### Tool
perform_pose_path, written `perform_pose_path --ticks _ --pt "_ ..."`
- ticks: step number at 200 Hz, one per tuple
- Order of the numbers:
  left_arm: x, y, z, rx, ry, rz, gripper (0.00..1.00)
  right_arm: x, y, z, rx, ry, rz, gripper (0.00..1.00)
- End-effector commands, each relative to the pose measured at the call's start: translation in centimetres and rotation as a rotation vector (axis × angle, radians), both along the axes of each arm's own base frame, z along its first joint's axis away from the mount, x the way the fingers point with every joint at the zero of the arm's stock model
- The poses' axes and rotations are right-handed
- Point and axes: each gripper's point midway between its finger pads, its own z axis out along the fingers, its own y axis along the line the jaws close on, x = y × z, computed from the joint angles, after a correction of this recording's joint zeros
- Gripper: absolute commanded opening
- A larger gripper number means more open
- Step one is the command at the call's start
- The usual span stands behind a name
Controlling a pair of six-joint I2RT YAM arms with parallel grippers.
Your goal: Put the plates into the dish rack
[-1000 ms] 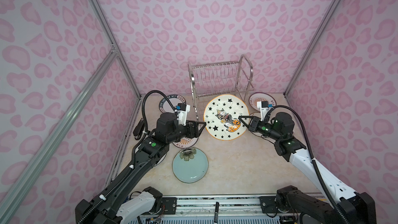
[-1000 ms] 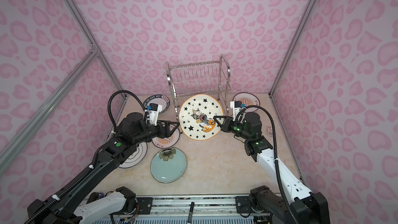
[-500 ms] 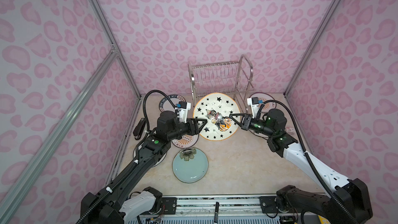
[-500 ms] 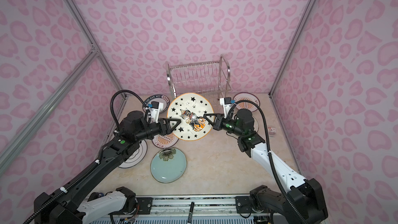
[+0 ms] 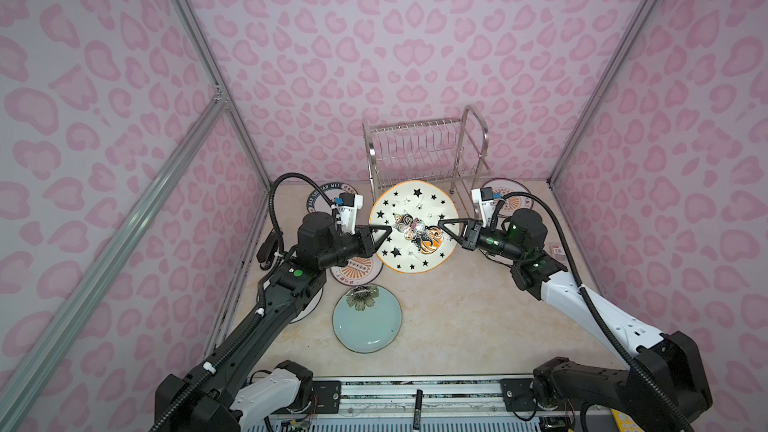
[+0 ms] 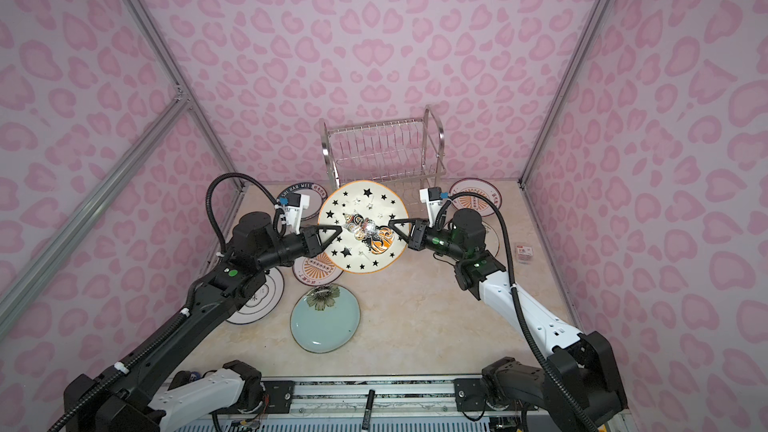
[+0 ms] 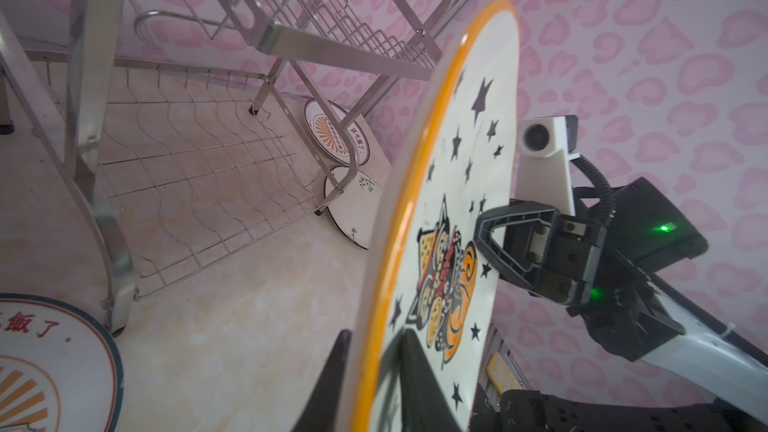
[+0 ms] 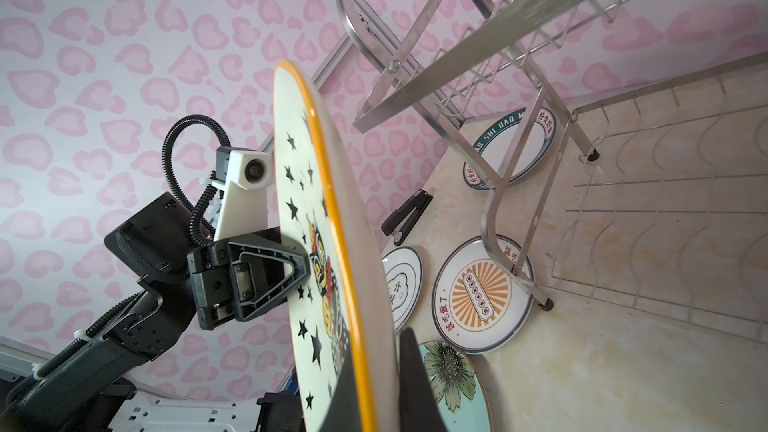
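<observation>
Left claw (image 5: 386, 229) is pinched onto the left rim of the star-and-cat plate (image 5: 415, 203), and right claw (image 5: 444, 226) is clamped on the opposite rim. Plate's hanging tilted between them, up off the counter (image 5: 457, 309), right in front of the dish rack (image 5: 419, 147). The teal plate (image 5: 368, 326) lies flat on the counter.

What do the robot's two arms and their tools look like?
The left arm is black with a white link near its base; the right arm has a white link between black joints. The left tool and right tool have black, hollow triangular fingers. Each wrist carries a white camera block and a black ribbed cable. Green indicators show on both.
</observation>
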Motion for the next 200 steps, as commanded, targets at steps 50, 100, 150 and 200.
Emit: perform_pose_path --ticks 50,100,150,200 --pt "0.3 0.0 0.6 0.027 -0.069 -0.002 0.04 0.0 0.9 2.5 0.041 -0.107 0.022 0.0" --pt "0.2 0.2 2.3 -0.018 -0.104 0.016 0.04 0.1 0.9 2.7 0.045 -0.106 0.021 0.07" --pt "0.7 1.1 3.6 -0.054 -0.135 0.086 0.04 0.0 0.9 2.8 0.052 -0.107 0.021 0.22" --pt "0.9 1.7 4.5 -0.077 -0.163 0.127 0.04 0.0 1.0 2.9 0.056 -0.106 0.024 0.32"
